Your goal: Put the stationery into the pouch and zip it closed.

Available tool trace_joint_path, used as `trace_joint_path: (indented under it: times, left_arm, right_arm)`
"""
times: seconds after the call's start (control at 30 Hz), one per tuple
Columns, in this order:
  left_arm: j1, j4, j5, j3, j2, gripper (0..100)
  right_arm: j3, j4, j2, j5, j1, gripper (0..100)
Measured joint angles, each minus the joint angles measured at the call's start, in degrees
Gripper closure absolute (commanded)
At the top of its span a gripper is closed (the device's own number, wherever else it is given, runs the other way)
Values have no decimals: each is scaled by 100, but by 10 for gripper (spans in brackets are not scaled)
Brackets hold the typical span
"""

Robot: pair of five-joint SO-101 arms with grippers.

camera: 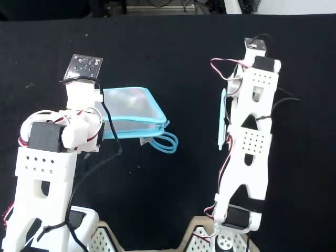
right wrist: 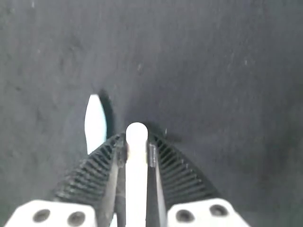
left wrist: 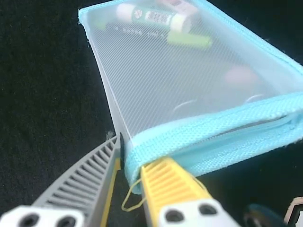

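Left tool [left wrist: 130, 153] is clamped on the pouch [left wrist: 189, 85] corner, left-centre of the overhead shot, above the surface [camera: 157, 52]. It looks light and floppy, so grab the stiffer zipper edge [left wrist: 213, 137]. Right tool [right wrist: 136, 142] pinches a pale stick [right wrist: 136, 189].

I saw the translucent, blue-trimmed pouch [camera: 131, 113] held above the table, a glue stick [left wrist: 156, 16] and a green stick [left wrist: 189, 40] inside. A slim white stick [right wrist: 136, 177] sat pinched in the right gripper [right wrist: 136, 142].
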Motion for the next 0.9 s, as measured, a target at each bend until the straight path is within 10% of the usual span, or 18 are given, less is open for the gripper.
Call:
trace_joint_path:
  times: [0.37,0.9]
  left_arm:
    - [0,0,0,0,0,970]
    - [0,0,0,0,0,970]
  right_arm:
    - [4457,-193,-3587,290,-1073,988]
    - [10848,-3402,-6910,791,-2101,877]
